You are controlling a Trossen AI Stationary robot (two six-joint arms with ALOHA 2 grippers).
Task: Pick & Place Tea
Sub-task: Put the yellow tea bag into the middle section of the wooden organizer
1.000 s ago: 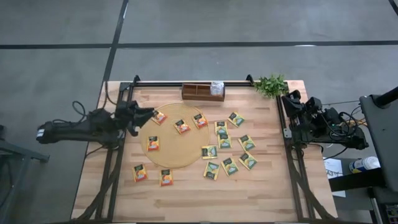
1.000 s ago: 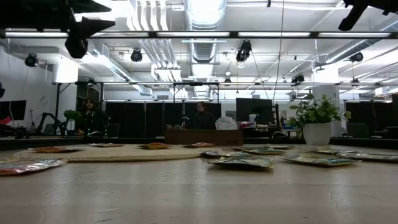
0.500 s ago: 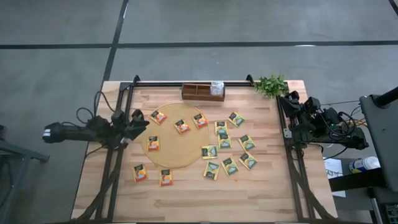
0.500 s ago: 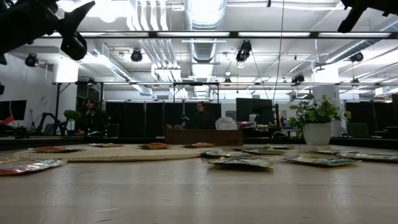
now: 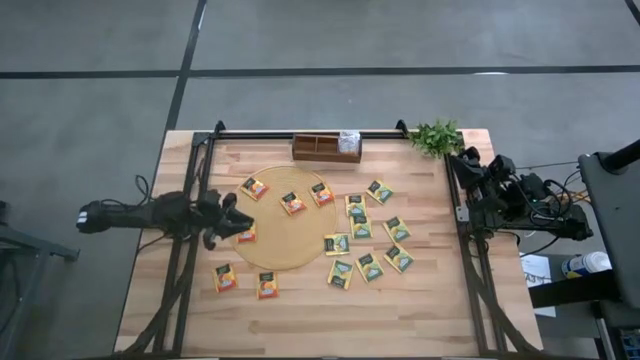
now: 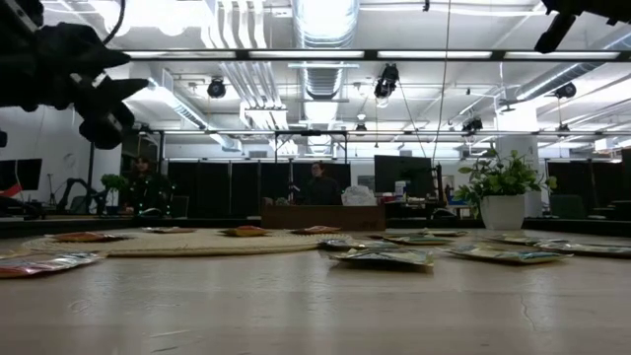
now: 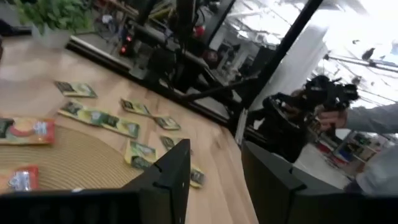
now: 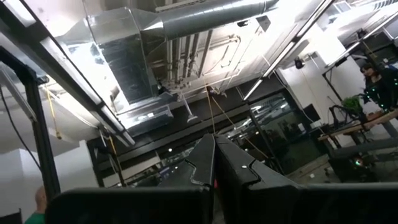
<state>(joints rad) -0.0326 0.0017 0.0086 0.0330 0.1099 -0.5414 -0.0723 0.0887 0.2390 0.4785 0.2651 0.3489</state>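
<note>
Your left gripper hangs above the left edge of the round mat, with its two fingers standing apart and nothing between them. An orange sachet lies on the mat just beside it, almost under its tip. A second orange sachet lies a little farther from it, toward the wooden tray, and two more lie on the bare table on its other side, toward the near edge. In front of your left gripper, across the mat, you see the green-yellow sachets spread over the middle of the table. In the left wrist view these green ones lie past the fingertips.

Your right gripper waits at the right side of the table near the small plant, pointing up to the ceiling, its fingers pressed together and holding nothing.
</note>
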